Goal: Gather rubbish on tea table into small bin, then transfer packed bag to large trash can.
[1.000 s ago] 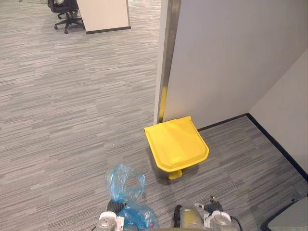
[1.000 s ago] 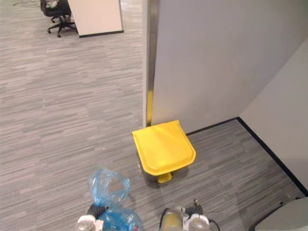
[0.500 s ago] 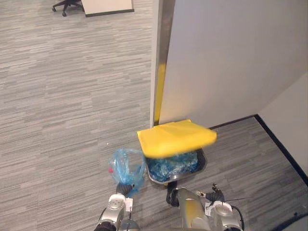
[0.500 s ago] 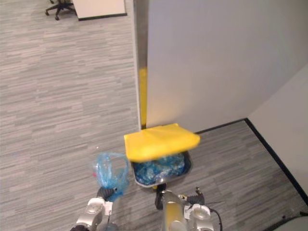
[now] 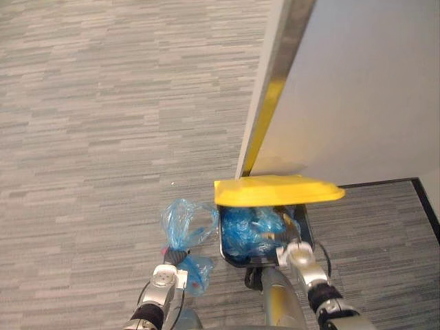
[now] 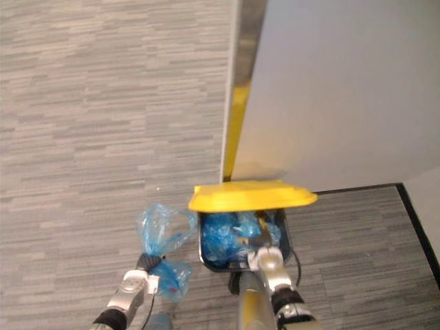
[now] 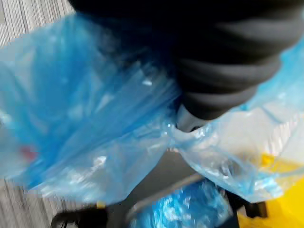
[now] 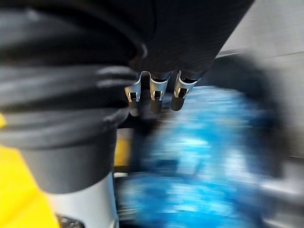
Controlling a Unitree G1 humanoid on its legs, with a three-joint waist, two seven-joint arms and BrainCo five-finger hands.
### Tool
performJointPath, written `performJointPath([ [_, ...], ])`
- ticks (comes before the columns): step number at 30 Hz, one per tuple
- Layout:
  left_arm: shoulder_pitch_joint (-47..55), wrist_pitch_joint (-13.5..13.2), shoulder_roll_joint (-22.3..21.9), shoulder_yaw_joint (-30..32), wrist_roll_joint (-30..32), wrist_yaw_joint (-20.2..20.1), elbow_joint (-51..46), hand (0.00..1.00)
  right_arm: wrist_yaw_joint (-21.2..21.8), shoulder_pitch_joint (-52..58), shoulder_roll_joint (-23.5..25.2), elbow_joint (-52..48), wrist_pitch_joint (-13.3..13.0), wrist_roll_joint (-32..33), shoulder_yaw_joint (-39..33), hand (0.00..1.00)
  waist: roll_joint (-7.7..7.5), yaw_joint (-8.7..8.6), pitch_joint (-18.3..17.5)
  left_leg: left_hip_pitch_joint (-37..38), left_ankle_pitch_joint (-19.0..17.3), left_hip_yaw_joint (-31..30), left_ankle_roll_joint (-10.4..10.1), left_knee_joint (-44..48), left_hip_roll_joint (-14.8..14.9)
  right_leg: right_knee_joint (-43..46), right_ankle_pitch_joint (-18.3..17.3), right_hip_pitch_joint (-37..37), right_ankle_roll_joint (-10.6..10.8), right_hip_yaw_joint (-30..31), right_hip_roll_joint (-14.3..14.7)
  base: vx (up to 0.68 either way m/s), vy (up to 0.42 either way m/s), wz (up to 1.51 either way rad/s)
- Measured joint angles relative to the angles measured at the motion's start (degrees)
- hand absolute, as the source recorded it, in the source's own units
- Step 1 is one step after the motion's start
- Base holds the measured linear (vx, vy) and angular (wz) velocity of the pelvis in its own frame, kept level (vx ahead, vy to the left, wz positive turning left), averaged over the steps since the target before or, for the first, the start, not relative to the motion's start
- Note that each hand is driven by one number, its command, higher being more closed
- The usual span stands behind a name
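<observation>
A large trash can [image 5: 231,256] stands against the wall's corner with its yellow lid [image 5: 275,191] raised. Crumpled blue plastic [image 5: 251,230] fills its inside. My left hand [image 5: 165,278] is just left of the can, shut on the neck of a packed blue bag [image 5: 182,221]. The bag bulges above and below the hand, and in the left wrist view blue bag film [image 7: 90,114] wraps round the hand's cover. My right hand [image 5: 297,253] is over the can's front right rim, under the lid. Its fingers [image 8: 156,92] hang loose over the blue plastic, holding nothing.
A grey partition wall [image 5: 357,89] with a shiny metal edge [image 5: 278,75] rises right behind the can. A black skirting line [image 5: 426,199] runs along the floor at the right. Grey striped carpet [image 5: 103,124] stretches to the left and ahead.
The yellow lid has gone from closed to raised, showing the blue plastic inside. My right hand has moved forward to the can's rim. The view has shifted closer to the can.
</observation>
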Motion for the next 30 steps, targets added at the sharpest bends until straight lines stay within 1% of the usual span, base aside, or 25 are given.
performJointPath([
  [2,0.21,-0.68,0.64,-0.87,-1.23,0.62,-1.28,1.00,-0.25,-4.07,-1.41,0.44,0.00,0.22,0.11,0.00,-0.11,0.94,0.69,-1.06,-0.06,0.00,0.12,0.56,0.01,-1.87,1.76,0.08,0.85,-0.10,0.04,-0.14,-0.008,0.08],
  [3,0.52,-0.94,1.17,-1.17,-1.94,0.74,-1.92,1.00,-0.71,-6.37,-2.19,0.94,0.02,1.11,0.17,0.00,-0.14,1.03,0.86,-1.85,-0.27,0.00,0.48,0.92,0.02,-2.93,2.75,0.18,1.37,-0.17,0.08,-0.16,-0.002,0.06],
  [4,0.75,-0.96,1.31,-1.38,-2.15,0.75,-2.67,1.00,-1.03,-7.61,-2.83,1.04,0.41,2.00,0.23,0.00,-0.13,1.06,0.93,-2.18,-0.68,0.02,1.06,0.84,0.05,-3.75,3.19,0.22,2.22,-0.33,0.14,-0.15,0.000,0.10],
  [5,0.77,-1.01,1.32,-1.76,-3.16,0.82,-4.22,1.00,-1.49,-9.47,-4.50,1.16,0.54,2.83,0.25,0.00,-0.05,1.05,1.34,-2.82,-1.64,0.05,2.36,0.55,0.12,-5.49,3.90,0.36,3.95,-0.68,0.29,-0.15,0.006,0.08],
  [6,0.77,-1.04,1.31,-1.89,-3.31,0.83,-4.98,1.00,-1.68,-10.22,-5.13,1.16,0.55,3.03,0.25,0.00,-0.05,1.02,1.62,-3.00,-2.08,0.05,2.67,0.39,0.15,-6.15,4.38,0.40,4.64,-0.40,0.53,-0.15,0.008,0.10],
  [7,0.68,-1.14,1.38,-2.37,-3.99,0.82,-6.46,1.00,-2.10,-11.77,-6.39,1.07,0.55,3.90,0.22,0.00,-0.09,0.93,2.24,-3.65,-2.98,-0.33,2.64,0.34,0.26,-7.23,5.39,0.38,5.68,0.68,1.16,-0.18,0.025,0.08],
  [8,0.71,-1.63,1.57,-3.56,-4.71,0.81,-8.45,1.00,-2.33,-13.80,-7.96,1.00,0.55,4.47,0.19,0.00,-0.63,0.84,3.53,-4.00,-3.12,-0.72,2.37,0.71,-0.04,-9.54,7.08,1.31,5.99,1.85,1.58,-0.15,0.038,0.10],
  [9,1.17,-1.80,1.58,-4.35,-5.37,0.77,-9.56,1.00,-2.62,-14.34,-8.58,0.92,0.56,5.06,0.16,0.00,-0.69,0.79,3.67,-4.02,-3.11,-1.17,2.37,0.72,-0.04,-11.35,8.12,2.34,5.83,1.77,1.84,-0.13,0.043,0.07],
  [12,2.74,-2.21,1.59,-6.65,-6.44,0.54,-13.57,1.00,-3.26,-16.34,-10.12,0.83,0.56,6.04,0.16,0.00,-0.70,0.82,3.68,-4.34,-2.98,-1.40,2.17,0.72,-0.03,-13.31,9.33,3.02,4.84,1.54,2.04,-0.01,0.012,0.02],
  [15,3.07,-2.37,1.57,-9.25,-7.70,-0.39,-16.92,1.00,-3.36,-19.09,-11.28,0.77,0.72,7.70,0.14,0.00,-0.69,0.64,3.69,-4.45,-1.93,-1.43,0.26,0.68,0.15,-13.84,10.06,3.28,3.83,1.50,2.29,0.06,0.030,-0.01],
  [16,3.04,-2.42,1.62,-10.53,-8.10,-0.80,-18.11,1.00,-3.36,-19.57,-11.63,0.77,1.00,8.71,0.13,0.00,-0.69,0.53,3.69,-4.45,-1.85,-1.37,0.09,0.68,0.14,-13.84,10.20,3.34,3.63,1.50,2.25,0.08,0.040,0.02],
  [19,2.97,-2.66,1.96,-12.45,-8.68,-1.44,-21.22,1.00,-3.37,-19.62,-12.03,0.77,1.01,9.16,0.13,0.00,-0.69,0.26,3.69,-4.34,-1.79,-1.24,-0.03,0.72,0.01,-13.85,10.23,3.57,3.57,1.58,2.07,0.07,0.050,0.01],
  [21,2.89,-3.23,2.98,-15.06,-9.26,-2.26,-24.46,1.00,-3.35,-19.65,-12.03,0.77,1.40,9.73,0.24,0.00,-0.67,0.03,3.81,-3.40,-1.79,-0.99,-0.03,0.73,0.00,-14.09,10.22,4.42,3.55,1.82,2.17,0.06,0.038,-0.04],
  [28,1.12,-4.33,3.38,-20.60,-12.42,-2.81,-33.38,1.00,-3.01,-21.11,-12.05,0.77,1.67,11.43,1.95,0.00,-0.53,-0.95,4.08,-2.44,-2.36,-0.57,-0.41,0.84,-0.01,-14.96,10.38,5.38,3.32,2.34,2.49,0.01,0.014,-0.03],
  [30,-0.34,-4.41,3.34,-23.61,-13.42,-3.63,-36.34,1.00,-2.60,-21.44,-12.06,0.74,1.66,12.26,1.95,0.00,-0.24,-1.30,4.25,-2.35,-2.36,-0.56,-0.41,0.87,0.00,-14.95,10.41,5.41,3.30,2.42,2.58,0.00,0.000,0.00],
])
